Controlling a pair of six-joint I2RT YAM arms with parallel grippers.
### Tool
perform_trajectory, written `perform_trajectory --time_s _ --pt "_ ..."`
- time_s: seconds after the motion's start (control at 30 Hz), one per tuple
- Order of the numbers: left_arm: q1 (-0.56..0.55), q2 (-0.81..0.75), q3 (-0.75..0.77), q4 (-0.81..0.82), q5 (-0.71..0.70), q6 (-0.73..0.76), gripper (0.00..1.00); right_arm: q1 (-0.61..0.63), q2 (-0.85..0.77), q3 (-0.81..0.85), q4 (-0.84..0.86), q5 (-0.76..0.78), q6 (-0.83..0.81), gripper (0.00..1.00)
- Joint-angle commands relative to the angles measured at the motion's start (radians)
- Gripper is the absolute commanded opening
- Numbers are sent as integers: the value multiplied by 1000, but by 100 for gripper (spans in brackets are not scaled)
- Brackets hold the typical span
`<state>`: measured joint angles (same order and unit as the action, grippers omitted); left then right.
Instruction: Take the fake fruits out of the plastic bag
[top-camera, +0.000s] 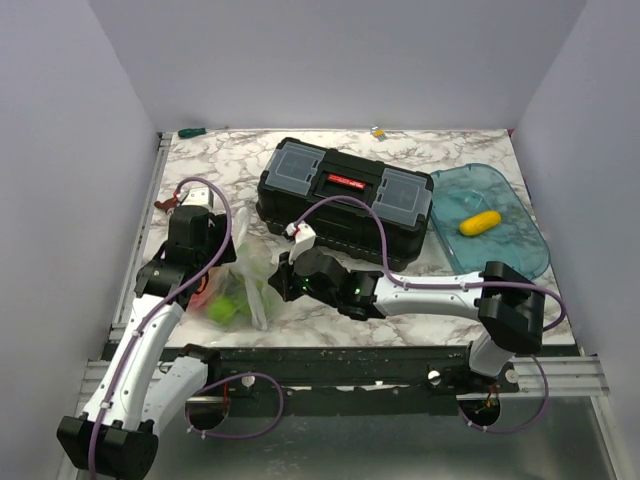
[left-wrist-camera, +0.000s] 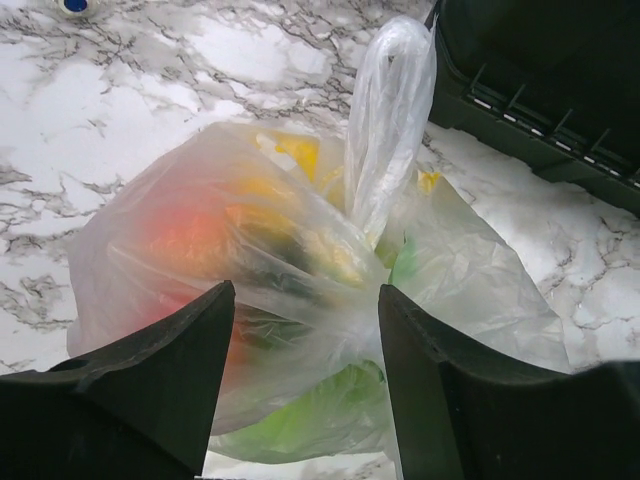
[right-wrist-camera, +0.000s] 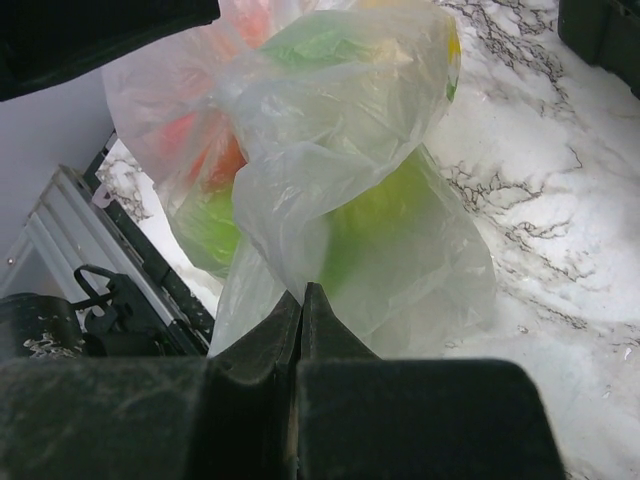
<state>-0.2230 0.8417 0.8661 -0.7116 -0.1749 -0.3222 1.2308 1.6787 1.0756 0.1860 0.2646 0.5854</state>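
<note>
**Thin film, a near edge, and fruit that can roll**

The right pincer is closed tight on a fold of the plastic bag. The left pincer stands wide, its fingers either side of the bag's bulk without clamping it. The bag lies at the near left of the tabletop, just in front of the black toolbox. The fake fruits, red, orange, green and yellow, are bunched inside it.

If the right pincer pulls while the left closes on fruit through the film, the film will likely stretch or tear. A tug toward the near edge could drag the whole bag off, or send freed fruit rolling over it.

The left wrist view shows the bag's twisted neck standing up toward the toolbox. Only the right wrist view shows the pinch itself. Only the top view shows a yellow fruit lying in the blue tray, far right and well apart.
</note>
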Motion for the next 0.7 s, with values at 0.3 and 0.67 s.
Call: perform_trajectory --time_s 0.3,0.67 --pt "-3 103 5 20 32 14 61 6 -36 -12 25 16 -4 1" --pt "-2 80 -7 46 115 31 30 6 -40 -21 26 32 -4 1"
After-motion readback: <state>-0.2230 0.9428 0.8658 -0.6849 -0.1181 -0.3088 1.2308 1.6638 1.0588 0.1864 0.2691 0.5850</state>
